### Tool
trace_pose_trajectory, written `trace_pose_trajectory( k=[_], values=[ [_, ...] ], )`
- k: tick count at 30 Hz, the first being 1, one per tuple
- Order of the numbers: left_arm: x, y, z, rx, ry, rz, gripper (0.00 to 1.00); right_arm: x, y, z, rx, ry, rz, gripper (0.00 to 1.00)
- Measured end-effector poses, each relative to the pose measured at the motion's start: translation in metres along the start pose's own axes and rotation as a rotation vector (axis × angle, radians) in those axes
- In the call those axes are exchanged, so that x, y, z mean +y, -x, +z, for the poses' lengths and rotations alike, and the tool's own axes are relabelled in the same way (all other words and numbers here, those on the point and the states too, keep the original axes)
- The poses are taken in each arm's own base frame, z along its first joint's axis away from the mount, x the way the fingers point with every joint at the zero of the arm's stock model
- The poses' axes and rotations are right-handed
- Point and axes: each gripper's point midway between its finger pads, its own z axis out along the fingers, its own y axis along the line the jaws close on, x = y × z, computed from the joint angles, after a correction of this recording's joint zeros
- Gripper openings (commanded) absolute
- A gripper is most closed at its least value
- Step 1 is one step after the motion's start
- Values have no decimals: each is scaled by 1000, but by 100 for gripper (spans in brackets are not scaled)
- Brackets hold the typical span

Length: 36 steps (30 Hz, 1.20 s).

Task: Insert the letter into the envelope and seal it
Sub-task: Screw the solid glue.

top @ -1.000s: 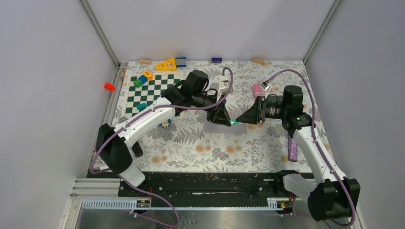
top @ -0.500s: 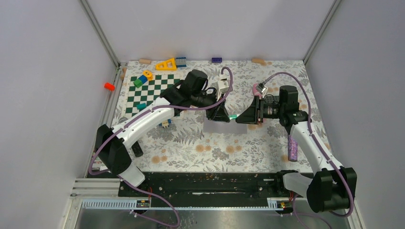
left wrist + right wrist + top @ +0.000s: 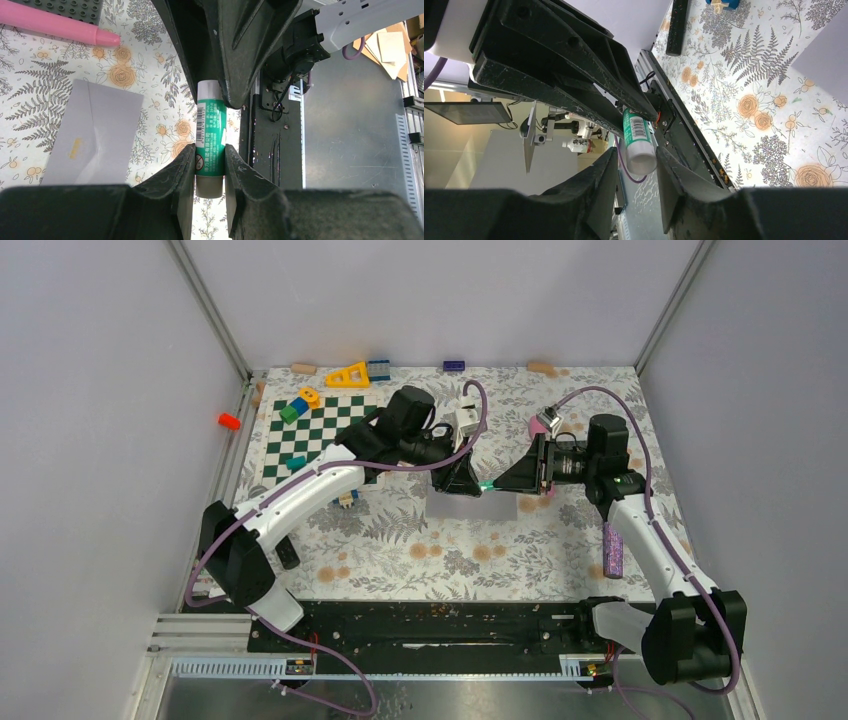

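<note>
My left gripper point(image 3: 209, 150) is shut on the lower body of a green glue stick point(image 3: 210, 135), holding it above the table. The stick's white cap end point(image 3: 640, 155) sits between the fingers of my right gripper point(image 3: 636, 152). One finger is against the cap and a narrow gap shows at the other. In the top view the two grippers meet tip to tip at the glue stick point(image 3: 487, 486). Below them the pale grey envelope point(image 3: 92, 135) lies flat on the floral cloth, also visible as the envelope point(image 3: 455, 508) from above. The letter does not show.
A pink marker point(image 3: 55, 27) and a dark studded plate point(image 3: 60, 6) lie beyond the envelope. A checkerboard point(image 3: 310, 435) with small blocks is at the back left. A purple marker point(image 3: 613, 550) lies at the right. A yellow triangle point(image 3: 348, 375) sits by the back wall.
My right gripper has stayed at the glue stick and its fingers have narrowed around the cap. The left arm has stayed put with the stick.
</note>
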Motion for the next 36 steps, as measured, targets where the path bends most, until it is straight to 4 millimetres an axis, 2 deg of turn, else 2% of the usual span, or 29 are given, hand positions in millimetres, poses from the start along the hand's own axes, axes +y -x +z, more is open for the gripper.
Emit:
trace_pose_trajectory(
  k=[18,29,33,36],
  values=[
    [0,0,0,-1,0,16,0,0,3,-5,-9,5,9,40],
    [0,0,0,0,-2,17,0,-3,3,-5,-13,1,7,21],
    [-3,0,0,0,-21,15,0,-2,1,-6,-12,10,-59,21],
    [-12,1,1,-7,-75,-4,0,7,-5,-9,-9,43,-205,29]
  ],
)
